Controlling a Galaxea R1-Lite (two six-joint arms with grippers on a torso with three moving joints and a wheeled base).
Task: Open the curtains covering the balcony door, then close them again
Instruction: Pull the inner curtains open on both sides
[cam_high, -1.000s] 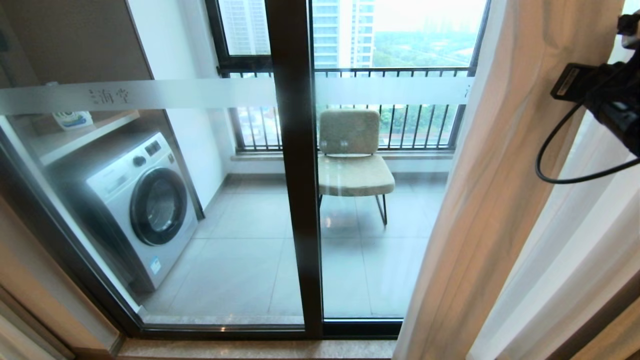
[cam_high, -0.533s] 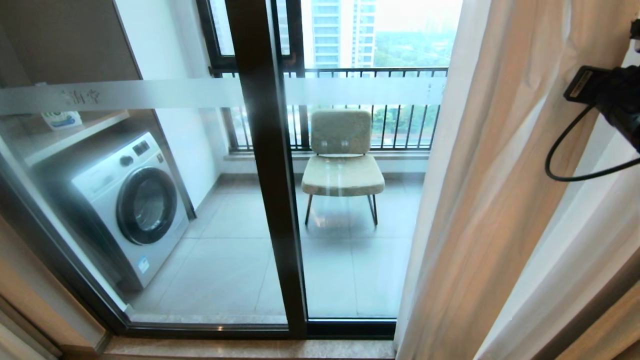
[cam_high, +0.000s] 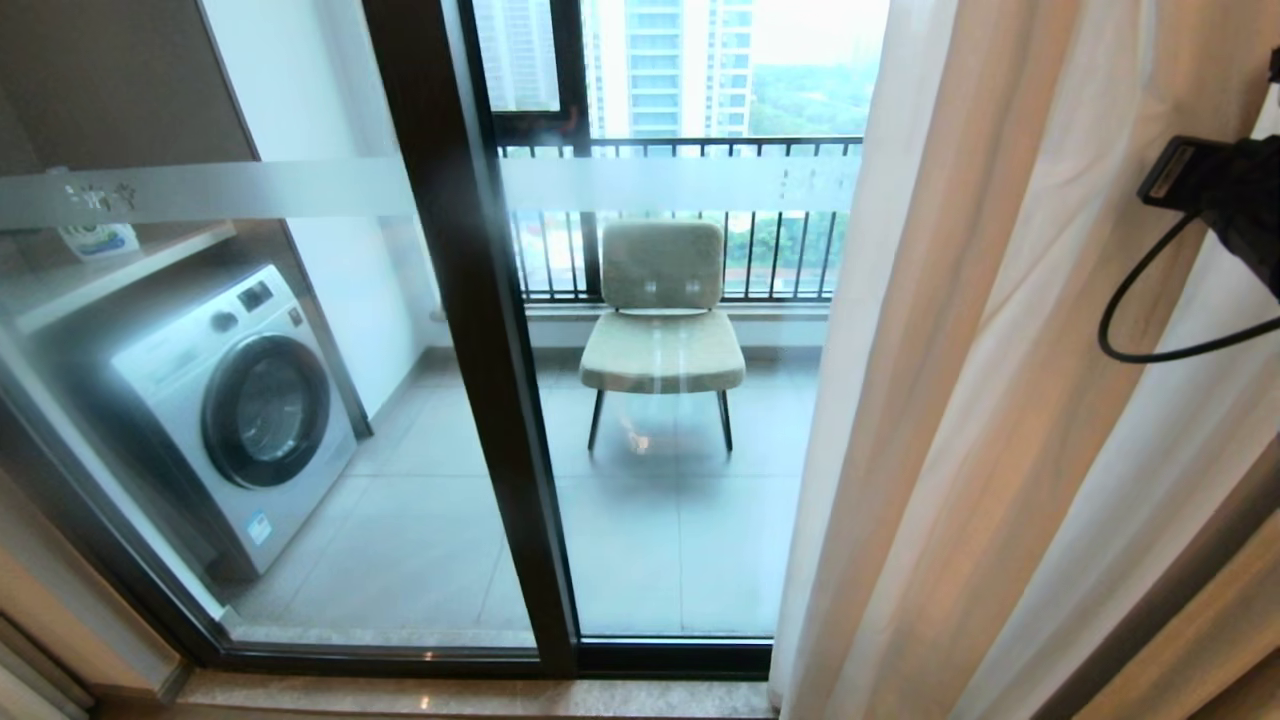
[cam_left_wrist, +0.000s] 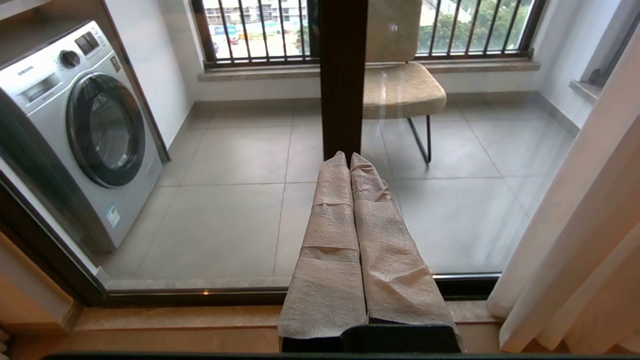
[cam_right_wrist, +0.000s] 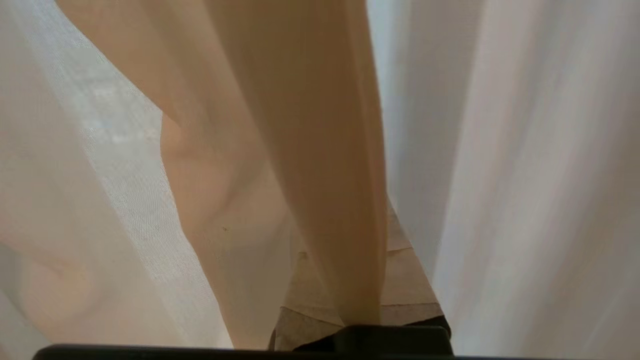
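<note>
A tall pleated curtain of thick cream-beige woven cloth (cam_high: 960, 400) hangs bunched at the right side of the balcony door (cam_high: 470, 380), a pair of clear-glass sliding panels in thick black frames crossed by a frosted white strip. Most of the glass stands uncovered, showing a silver-grey front-loading washing machine (cam_high: 225, 400) and a padded beige chair with thin dark legs (cam_high: 662, 310) on the tiled balcony beyond. The curtain's long axis runs straight up and down, from above the head view to the stone sill. The right arm's dark wrist housing and looped black cable (cam_high: 1215, 195) sit at the right edge of the head view, against the cloth. In the right wrist view the right gripper (cam_right_wrist: 345, 305) has its padded fingers together, buried among the folds with a beige pleat running down between them, so it appears clamped on the curtain, with a thin white see-through layer (cam_right_wrist: 80, 165) beside it. The left gripper (cam_left_wrist: 350, 160), cloth-wrapped fingers pressed together and empty, is parked low before the door's middle post, well apart from the drape. Judging by this, the right arm is the nearer one, and covering the door means dragging the cloth sideways toward the washing-machine side.
</note>
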